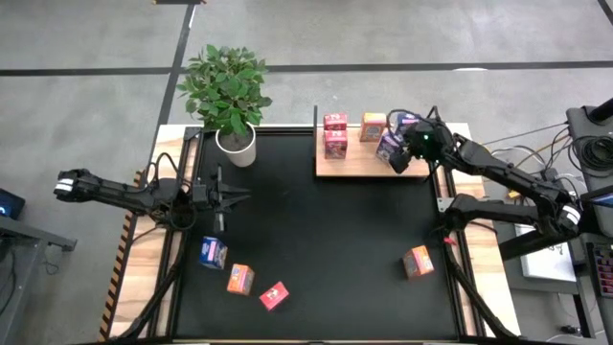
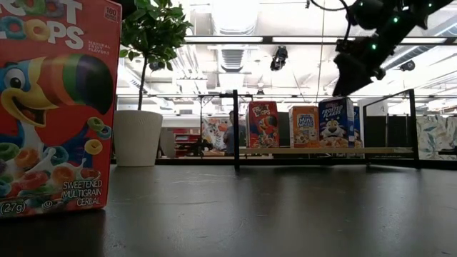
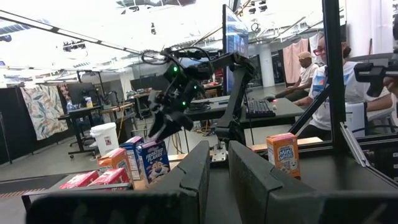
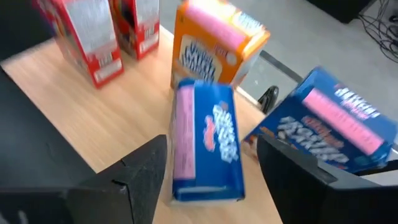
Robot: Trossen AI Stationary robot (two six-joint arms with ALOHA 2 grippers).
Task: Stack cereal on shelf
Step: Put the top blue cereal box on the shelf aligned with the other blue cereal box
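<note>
The right hand [image 1: 406,146] hovers spread wide over the shelf's [image 1: 364,169] right end, just above an upright blue box [image 4: 208,146], gripping nothing. On the shelf I count two red boxes [image 1: 335,135], one orange box [image 1: 373,126] and two blue; the second blue one [image 4: 329,121] is partly hidden under the arm. The left hand [image 1: 233,198] waits nearly closed over open bench [image 1: 326,240], well apart from four loose boxes near the front edge: blue [image 1: 213,253], orange [image 1: 239,279], red [image 1: 274,296], and another orange [image 1: 418,261]
</note>
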